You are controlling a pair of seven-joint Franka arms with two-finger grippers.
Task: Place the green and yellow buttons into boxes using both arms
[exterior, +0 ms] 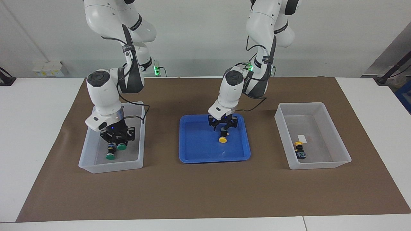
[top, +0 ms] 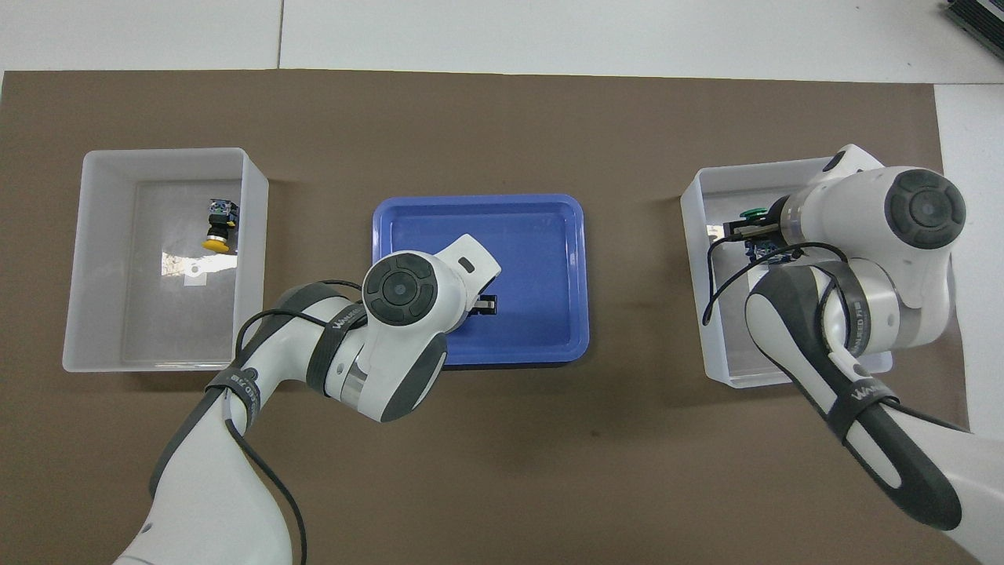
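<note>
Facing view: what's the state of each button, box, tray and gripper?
Right gripper: shut on held green-capped button, low in translucent white box.
Loose green-capped button: lying in same box.
Left gripper: at yellow-capped button in blue plastic tray.
Other yellow-capped button: lying in second white box.

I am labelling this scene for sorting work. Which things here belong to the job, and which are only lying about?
Belong to the job:
- two green buttons
- two yellow buttons
- two white boxes
- blue tray
- left gripper, right gripper

Just lying about:
- brown mat
- white packets at the wall
</note>
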